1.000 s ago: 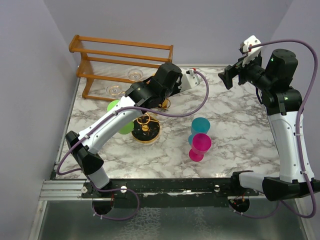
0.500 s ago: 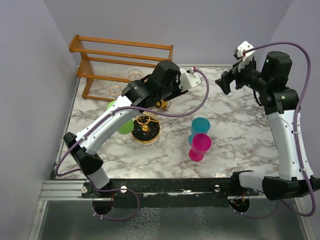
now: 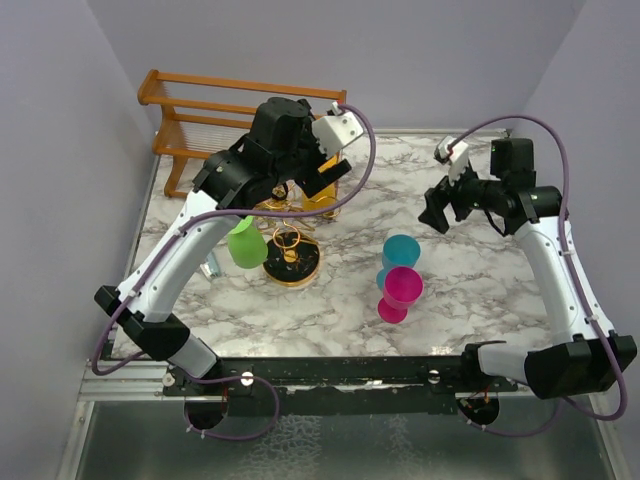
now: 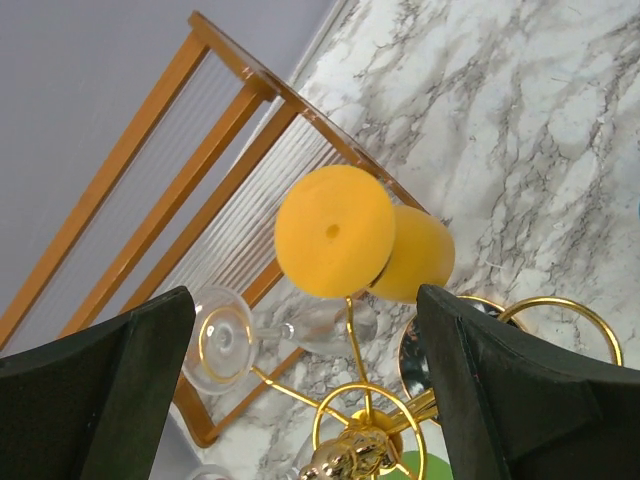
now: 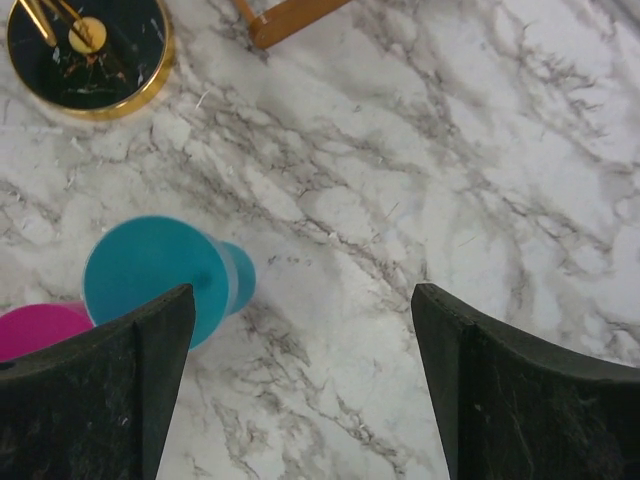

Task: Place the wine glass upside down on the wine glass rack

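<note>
The gold wire wine glass rack [image 3: 292, 262] stands on its round black base left of the table's centre; its looped top [image 4: 365, 440] fills the bottom of the left wrist view. A yellow wine glass [image 4: 335, 232] hangs on one rack arm, foot up and bowl down. A green glass [image 3: 245, 245] hangs on the rack's left side. My left gripper [image 3: 295, 190] hovers above the rack, open [image 4: 300, 300], holding nothing. My right gripper [image 3: 437, 208] is open [image 5: 300, 300] over bare marble, right of a teal glass [image 5: 150, 275].
The teal glass [image 3: 400, 252] and a pink glass [image 3: 400, 290] stand upright right of the rack. An orange-brown wooden frame [image 3: 240, 100] lies at the back left. A clear glass [image 4: 225, 335] hangs foot up on the gold rack.
My left gripper opened, let go of the yellow glass and rose up and to the left over the rack. My right arm came down and left toward the teal glass.
</note>
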Robot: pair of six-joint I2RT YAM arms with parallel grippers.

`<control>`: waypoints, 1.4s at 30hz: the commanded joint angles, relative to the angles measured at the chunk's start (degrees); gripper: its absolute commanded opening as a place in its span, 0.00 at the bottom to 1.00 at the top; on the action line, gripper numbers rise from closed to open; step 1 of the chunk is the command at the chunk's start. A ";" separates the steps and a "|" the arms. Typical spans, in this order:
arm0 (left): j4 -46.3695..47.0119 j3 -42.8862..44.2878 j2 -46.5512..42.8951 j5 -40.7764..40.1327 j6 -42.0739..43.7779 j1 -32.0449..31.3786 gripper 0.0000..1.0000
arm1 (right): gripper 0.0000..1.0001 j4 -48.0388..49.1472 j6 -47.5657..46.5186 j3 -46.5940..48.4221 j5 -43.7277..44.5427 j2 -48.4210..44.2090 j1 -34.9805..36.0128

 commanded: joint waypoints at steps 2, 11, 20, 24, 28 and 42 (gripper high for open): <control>0.76 1.06 -3.06 0.29 -1.41 3.52 0.97 | 0.86 -3.84 -3.63 -3.60 -2.23 0.60 1.34; 0.94 2.04 -4.82 -3.47 0.12 4.90 0.97 | 0.76 -4.37 -3.39 -5.72 0.40 3.71 3.81; 1.44 0.15 -6.22 -3.10 0.39 5.15 0.97 | 0.51 -4.36 -2.22 -7.01 8.53 7.18 10.93; 1.47 -0.38 -6.45 -2.76 0.35 5.17 0.97 | 0.40 -3.29 -1.62 -7.30 12.55 8.67 12.88; 1.51 -1.02 -6.80 -2.81 0.56 5.17 0.97 | 0.31 -3.22 -1.70 -6.68 13.60 9.69 13.66; 2.08 -1.71 -6.52 -3.23 0.33 5.52 0.98 | 0.01 2.34 -2.75 -3.30 16.42 10.76 13.94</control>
